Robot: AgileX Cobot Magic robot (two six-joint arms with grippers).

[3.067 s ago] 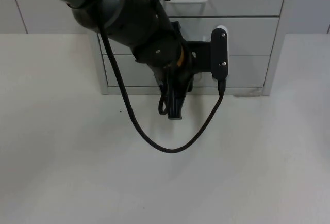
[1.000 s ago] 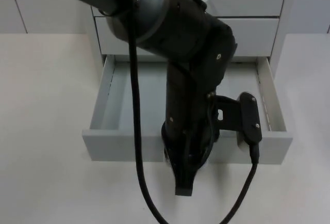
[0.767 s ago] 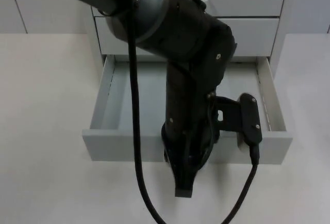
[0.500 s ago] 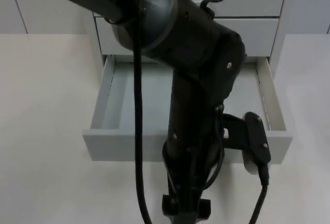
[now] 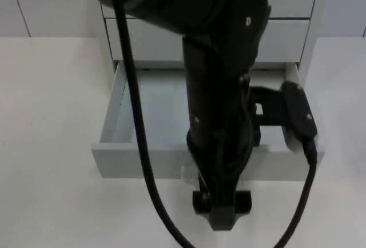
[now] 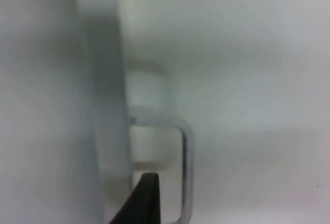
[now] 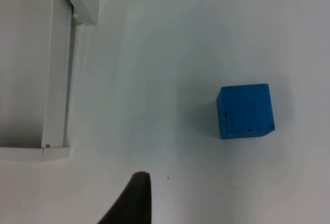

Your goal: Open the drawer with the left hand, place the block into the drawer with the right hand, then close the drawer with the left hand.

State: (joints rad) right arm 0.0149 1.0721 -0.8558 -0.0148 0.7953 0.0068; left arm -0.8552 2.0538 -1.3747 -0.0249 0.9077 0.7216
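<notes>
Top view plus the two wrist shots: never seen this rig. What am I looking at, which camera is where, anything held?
This is a two-armed robot working at a white table. The top view comes from a fixed camera looking down. The big black shape in it is the left arm, reaching over a grey drawer that is pulled out of a cabinet at the back. The left hand hangs just in front of the drawer's front panel.

The left wrist view comes from a camera on that arm. It is blurred, but the drawer's wire handle can be made out close to the hand.

The right wrist view comes from the other arm's camera. The right hand is above the table, where a blue block lies on its own, apart from the hand and off to the side of the drawer. The block is not held.
</notes>
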